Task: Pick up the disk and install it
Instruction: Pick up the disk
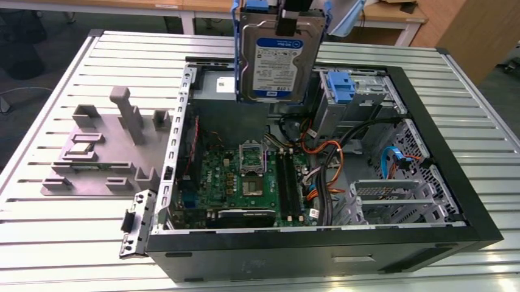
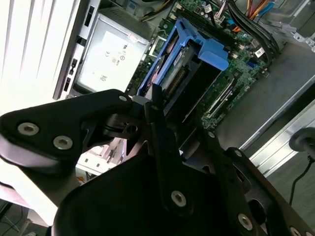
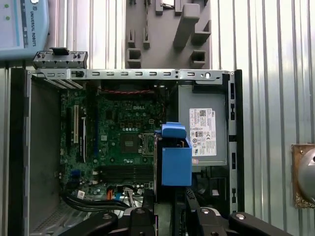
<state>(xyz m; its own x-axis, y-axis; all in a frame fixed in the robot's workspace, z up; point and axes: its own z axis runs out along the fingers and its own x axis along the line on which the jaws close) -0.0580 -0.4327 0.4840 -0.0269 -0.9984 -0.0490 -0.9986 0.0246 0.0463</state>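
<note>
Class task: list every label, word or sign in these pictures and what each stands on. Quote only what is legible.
On the disk: white-and-blue label, print too small to read.
On the grey box: white sticker, symbols and fine print, too small to read.
On the pale blue arm cover: a maker's name in capitals, not quoted.
On the motherboard: one short white maker's mark; the rest unreadable.

Open case (image 1: 325,243) on table (image 1: 65,243); disk (image 1: 276,64) in air above case; fixture block (image 1: 89,176) at exterior view's left of case.
</note>
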